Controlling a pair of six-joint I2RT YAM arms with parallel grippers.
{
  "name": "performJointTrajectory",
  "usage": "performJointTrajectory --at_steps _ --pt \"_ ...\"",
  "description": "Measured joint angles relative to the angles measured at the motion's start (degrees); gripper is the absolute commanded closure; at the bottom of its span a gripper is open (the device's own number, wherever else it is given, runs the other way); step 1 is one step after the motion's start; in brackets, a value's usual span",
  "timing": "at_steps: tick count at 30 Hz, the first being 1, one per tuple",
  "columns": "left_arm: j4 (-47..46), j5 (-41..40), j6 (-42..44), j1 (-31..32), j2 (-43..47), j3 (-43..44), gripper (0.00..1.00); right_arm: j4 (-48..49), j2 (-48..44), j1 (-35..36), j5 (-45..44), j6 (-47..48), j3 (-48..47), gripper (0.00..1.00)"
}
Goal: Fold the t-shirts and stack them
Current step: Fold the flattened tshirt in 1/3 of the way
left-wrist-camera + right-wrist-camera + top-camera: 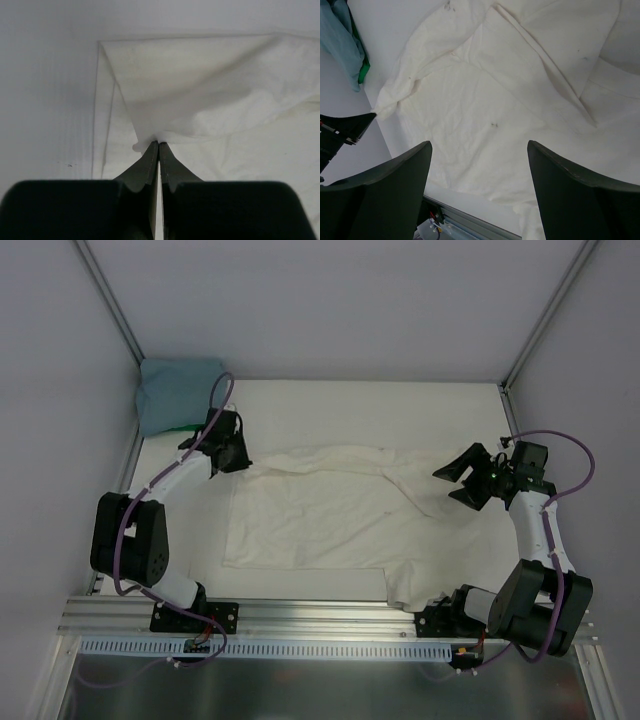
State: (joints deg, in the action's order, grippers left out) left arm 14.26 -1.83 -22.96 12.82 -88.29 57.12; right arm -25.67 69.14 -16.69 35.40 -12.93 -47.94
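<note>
Cream tee (320, 510) is lying mostly flat across the tabletop (400, 410) centre, rumpled twd the right edge. Left gripper (228, 455) is pinching the tee's far-left tip, jaws closed on cloth. Right gripper (465, 480) is hovering wide open over the tee's right side, holding nothing. Teal tee (178, 395) is sitting folded in the far left corner. To fold well, the right gripper prob. needs a matching hold, so both are pulling evenly. Only the left wrist view is showing the pinch close up; the right wrist view is showing creases.
</note>
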Motion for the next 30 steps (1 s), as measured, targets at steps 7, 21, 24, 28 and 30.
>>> performJointTrajectory --at_steps 7,21,24,28,30 --pt "1.4 -4.6 5.8 0.0 -1.9 11.6 1.0 0.0 0.0 0.0 0.0 0.0 0.0 0.18" --pt "1.0 -8.7 9.9 1.7 -0.7 4.0 1.0 0.0 0.6 0.0 0.2 0.0 0.0 0.18" --pt "1.1 -9.9 8.7 3.4 1.2 -0.8 1.0 0.0 0.6 0.0 0.3 0.0 0.0 0.18" --pt "0.9 -12.6 6.4 6.7 4.1 -5.4 1.0 0.0 0.7 0.0 0.6 0.0 0.0 0.18" --pt "0.9 -14.1 5.2 7.9 5.2 -7.2 1.0 0.0 0.7 0.0 0.8 0.0 0.0 0.18"
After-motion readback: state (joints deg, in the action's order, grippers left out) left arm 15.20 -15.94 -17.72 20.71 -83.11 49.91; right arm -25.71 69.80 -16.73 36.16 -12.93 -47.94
